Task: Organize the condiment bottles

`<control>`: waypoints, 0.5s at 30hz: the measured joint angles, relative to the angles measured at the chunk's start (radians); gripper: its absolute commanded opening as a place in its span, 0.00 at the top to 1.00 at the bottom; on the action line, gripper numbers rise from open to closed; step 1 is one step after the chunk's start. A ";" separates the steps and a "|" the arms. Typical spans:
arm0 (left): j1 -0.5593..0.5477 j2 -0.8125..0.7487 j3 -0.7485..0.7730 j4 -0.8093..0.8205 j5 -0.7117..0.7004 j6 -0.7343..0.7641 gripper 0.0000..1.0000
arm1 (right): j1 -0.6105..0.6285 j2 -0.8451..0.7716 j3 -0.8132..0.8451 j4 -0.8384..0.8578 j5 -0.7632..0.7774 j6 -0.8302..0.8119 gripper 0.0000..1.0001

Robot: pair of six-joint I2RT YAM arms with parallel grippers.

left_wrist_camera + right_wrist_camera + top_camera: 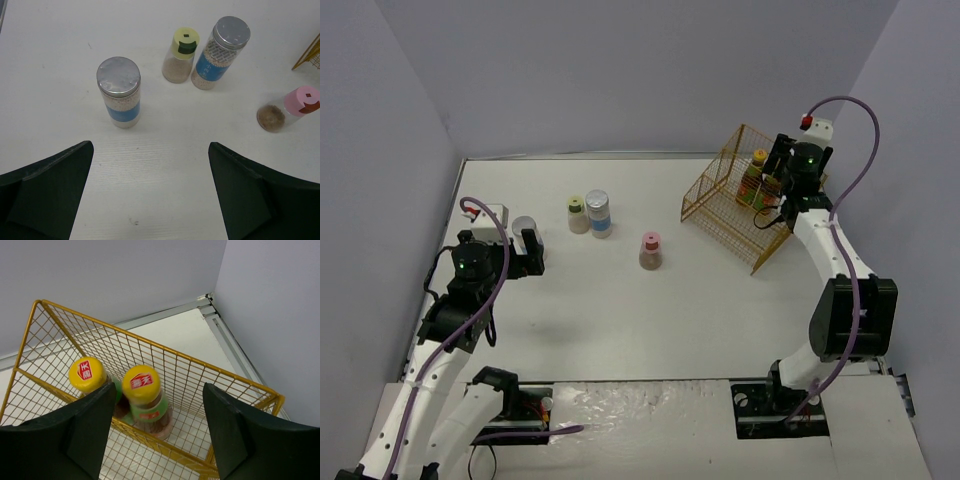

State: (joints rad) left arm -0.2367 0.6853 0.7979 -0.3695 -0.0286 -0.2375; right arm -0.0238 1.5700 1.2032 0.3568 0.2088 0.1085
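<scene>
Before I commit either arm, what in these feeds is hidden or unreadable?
Top view: the two sauce bottles are too small to separate, crowded by the right pincer and basket wire.
Right wrist view: their bases, hidden beneath caps and mesh.
Top view: nearest silver-lidded jar, partly behind the left pincer.
Left wrist view: jar label text, blurred.

From up top: sitting high behind both arm bases, looking down and forward, taking in the whole white table (720, 300). On the left wrist: hovering close, pointing down at a silver-lidded jar (119, 92), yellow-lidded shaker (181, 55), second silver-lidded jar (220, 52) and pink-lidded shaker (295, 105), sharing that patch with the top view. On the right wrist: peering steeply down, really close, into the yellow wire basket (150, 344) holding two yellow-capped sauce bottles (142, 385), overlapping the top view's far-right corner.
</scene>
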 measured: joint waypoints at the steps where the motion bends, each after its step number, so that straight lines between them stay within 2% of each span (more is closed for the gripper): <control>1: 0.000 0.000 0.000 0.000 0.000 0.000 0.03 | 0.000 -0.012 0.000 -0.012 -0.007 0.000 0.28; 10: 0.000 0.002 0.000 0.000 0.004 0.000 0.03 | 0.037 -0.162 0.014 -0.159 -0.093 -0.005 0.11; 15: 0.000 0.004 0.000 0.000 0.006 0.000 0.03 | 0.211 -0.285 0.002 -0.238 -0.137 -0.012 0.06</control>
State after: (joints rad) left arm -0.2366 0.6896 0.7979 -0.3691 -0.0223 -0.2379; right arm 0.1867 1.2851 1.2053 0.1186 0.0722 0.0970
